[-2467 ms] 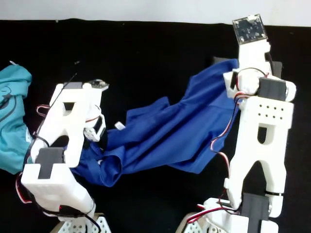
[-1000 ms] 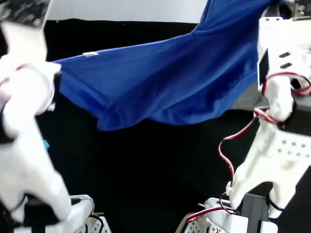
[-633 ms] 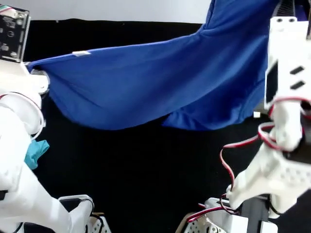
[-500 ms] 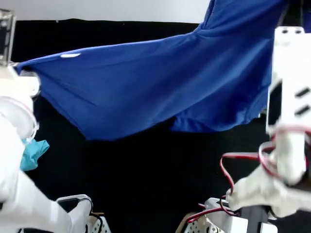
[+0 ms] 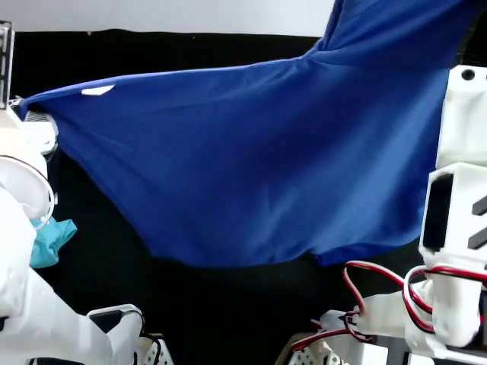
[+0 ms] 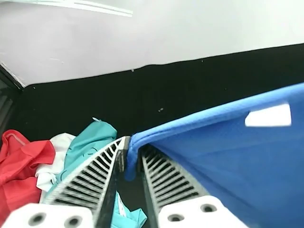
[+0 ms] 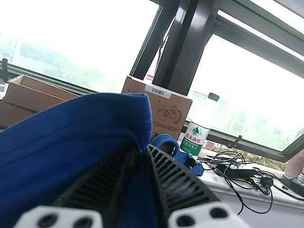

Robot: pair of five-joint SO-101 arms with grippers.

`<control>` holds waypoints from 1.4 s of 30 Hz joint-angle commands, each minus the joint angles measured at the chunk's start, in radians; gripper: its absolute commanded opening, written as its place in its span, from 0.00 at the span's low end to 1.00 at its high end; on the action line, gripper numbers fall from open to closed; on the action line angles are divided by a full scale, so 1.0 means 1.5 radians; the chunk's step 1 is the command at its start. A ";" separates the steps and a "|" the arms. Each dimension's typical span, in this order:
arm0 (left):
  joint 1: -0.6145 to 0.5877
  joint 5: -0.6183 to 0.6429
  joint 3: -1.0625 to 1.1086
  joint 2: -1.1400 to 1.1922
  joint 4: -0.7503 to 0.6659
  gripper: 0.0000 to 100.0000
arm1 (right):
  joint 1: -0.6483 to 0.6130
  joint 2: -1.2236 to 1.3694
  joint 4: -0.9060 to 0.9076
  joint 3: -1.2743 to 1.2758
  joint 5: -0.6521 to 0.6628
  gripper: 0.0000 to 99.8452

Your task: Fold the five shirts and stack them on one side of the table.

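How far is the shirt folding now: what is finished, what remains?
Done: nothing looks folded or stacked yet. In hand: the blue shirt hangs spread in the air, pinched by the left tool and the right tool. Left: folding it, then the teal shirt, red shirt and white garment crumpled together on the table.

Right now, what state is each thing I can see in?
blue shirt: unfolded, held up, stretched between both grippers.
left gripper: shut on blue shirt's edge.
right gripper: shut on blue shirt.
teal shirt: crumpled, unfolded.
red shirt: crumpled, unfolded.
white cloth: bunched between red and teal.
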 commanded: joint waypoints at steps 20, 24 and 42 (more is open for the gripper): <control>-0.008 0.004 -0.015 -0.184 -0.009 0.01 | 0.005 -0.131 0.018 -0.017 0.004 0.01; -0.008 0.004 -0.006 -0.176 -0.010 0.01 | -0.023 -0.118 0.013 0.021 0.004 0.01; -0.044 0.004 0.235 0.187 -0.286 0.01 | -0.097 0.225 -0.293 0.316 0.008 0.01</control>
